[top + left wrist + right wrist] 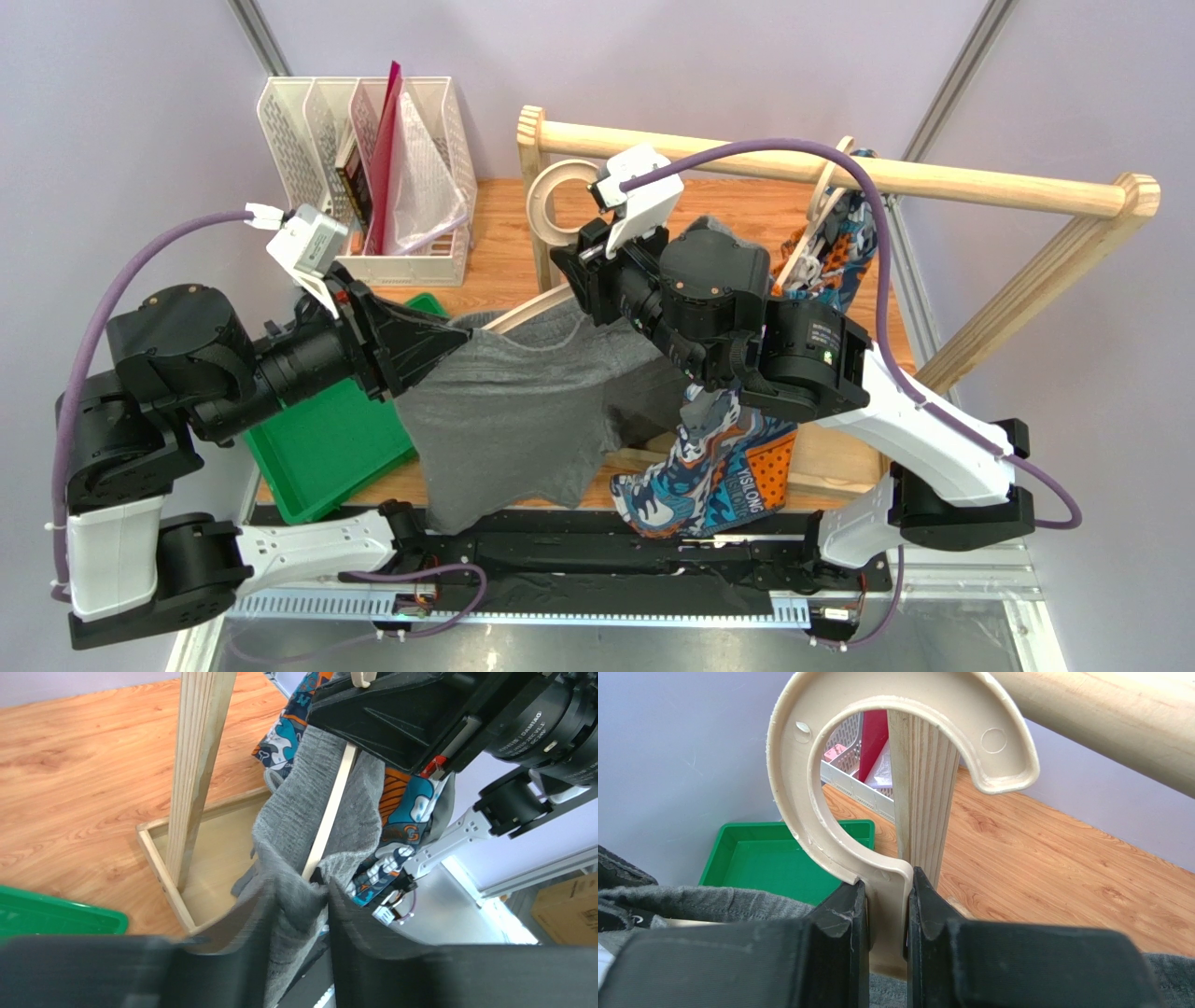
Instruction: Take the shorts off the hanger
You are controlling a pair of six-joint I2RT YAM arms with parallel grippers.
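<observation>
Two grips at once: the right wrist view alone shows my right gripper [885,892] clamped on the neck of the beige hanger [808,812]. The left wrist view shows my left gripper [298,903] pinching the grey shorts [291,840]. Only overhead do the grey shorts appear spread between both arms above the table, with the patterned shorts [716,469] drooping beneath my right arm.

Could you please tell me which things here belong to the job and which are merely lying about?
Job:
- grey shorts, pinched by the left gripper
- hanger, clamped by the right gripper
- patterned shorts

Lying about:
- green tray
- white file organiser
- red folder
- wooden rail
</observation>
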